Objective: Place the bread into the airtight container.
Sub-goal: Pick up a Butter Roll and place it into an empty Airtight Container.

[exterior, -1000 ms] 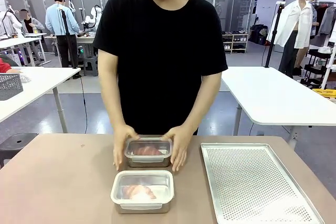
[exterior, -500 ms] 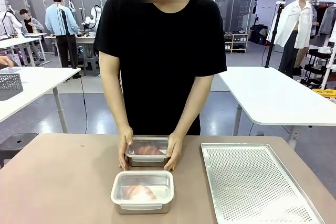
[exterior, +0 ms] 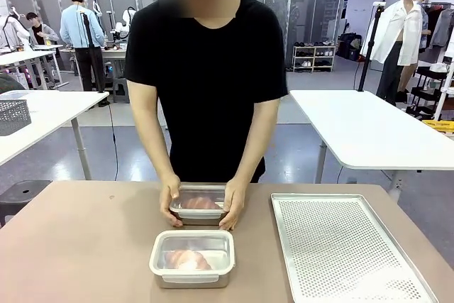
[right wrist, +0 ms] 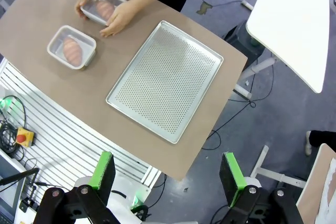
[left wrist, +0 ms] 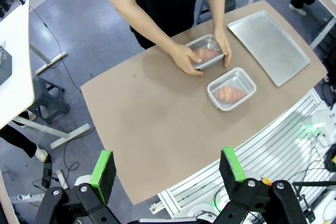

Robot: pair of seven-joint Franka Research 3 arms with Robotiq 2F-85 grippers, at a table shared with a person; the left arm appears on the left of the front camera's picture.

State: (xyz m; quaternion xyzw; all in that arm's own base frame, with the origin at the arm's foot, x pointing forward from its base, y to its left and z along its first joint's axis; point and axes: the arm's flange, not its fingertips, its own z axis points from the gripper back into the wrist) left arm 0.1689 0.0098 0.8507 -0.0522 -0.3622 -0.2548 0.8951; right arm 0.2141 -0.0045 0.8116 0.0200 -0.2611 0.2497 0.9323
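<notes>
Two clear airtight containers sit on the brown table, each with a golden-brown bread inside. The near container [exterior: 192,257] [left wrist: 231,88] [right wrist: 71,46] has a white-rimmed lid over its bread [exterior: 186,259]. The far container [exterior: 201,205] [left wrist: 206,55] [right wrist: 102,9] is held by the person's two hands [exterior: 233,207], one on each side. My left gripper [left wrist: 167,167] hangs high above the table's near edge, open with nothing between the fingers. My right gripper [right wrist: 166,171] is also high, off the table's corner, open and holding nothing.
A perforated metal tray [exterior: 346,246] [right wrist: 167,80] [left wrist: 268,39] lies on the right part of the table. White tables [exterior: 369,129] stand behind the person. A white railed frame [right wrist: 58,135] runs along the table's near edge.
The person's hands have drawn in closer around the far container and it has shifted slightly. The near container and tray have not moved.
</notes>
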